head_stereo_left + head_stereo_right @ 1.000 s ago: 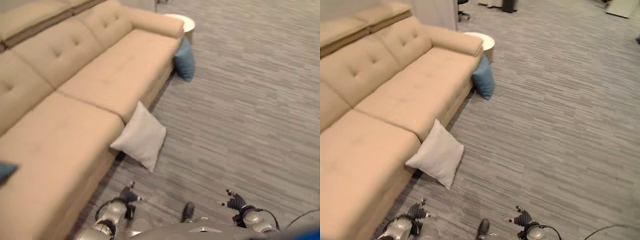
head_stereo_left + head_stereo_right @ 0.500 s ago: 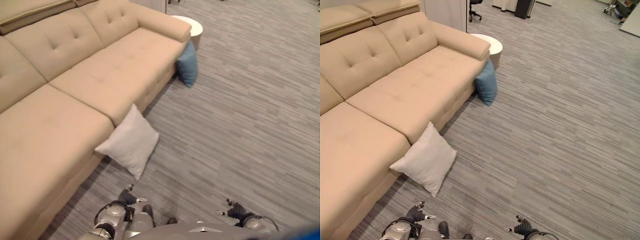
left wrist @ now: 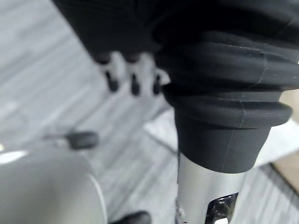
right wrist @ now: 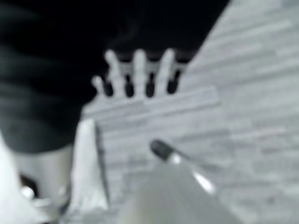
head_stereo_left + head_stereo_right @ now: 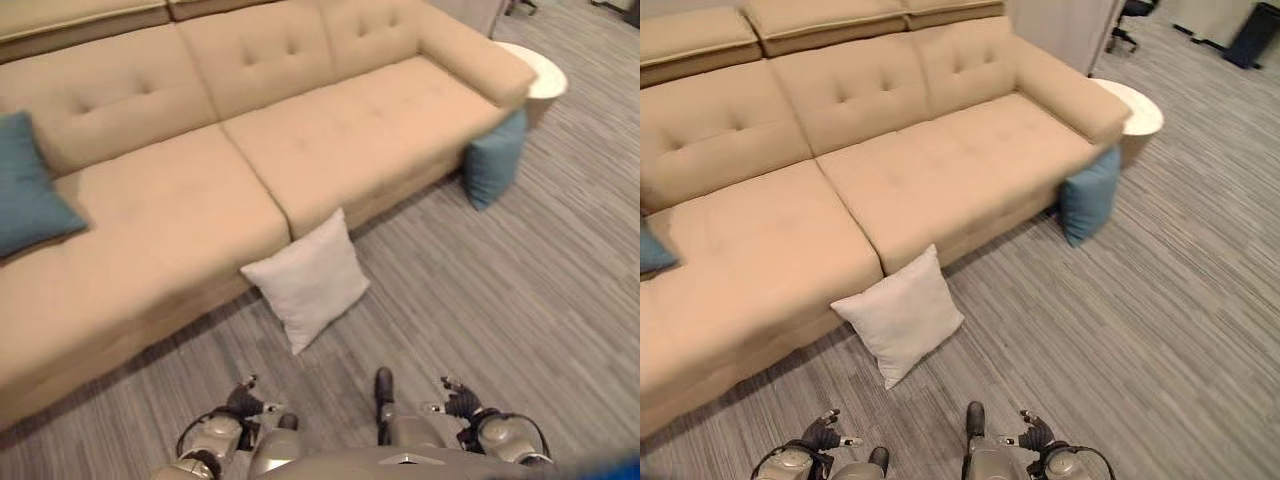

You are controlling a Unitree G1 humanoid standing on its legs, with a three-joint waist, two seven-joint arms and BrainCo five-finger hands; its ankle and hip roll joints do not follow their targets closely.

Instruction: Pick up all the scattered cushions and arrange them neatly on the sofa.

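Note:
A white cushion (image 5: 307, 279) leans on its corner against the front of the beige sofa (image 5: 330, 130), on the floor just ahead of me. At the sofa's right end a blue cushion (image 5: 494, 168) stands on the floor under the armrest. Another blue cushion (image 5: 28, 196) rests on the sofa seat at the far left. My left hand (image 5: 245, 403) hangs well above the floor, fingers relaxed and empty. My right hand (image 5: 461, 403) hangs the same way on the other side, fingers (image 4: 140, 70) straight and holding nothing.
A round white side table (image 5: 537, 72) stands beside the sofa's right armrest. Grey striped carpet (image 5: 540, 300) stretches to the right of the sofa. A black office chair base (image 5: 1127, 12) shows at the far back.
The camera has swung to the left, so more of the sofa front is in view and the blue cushion on the seat has come into view. Both hands stay empty.

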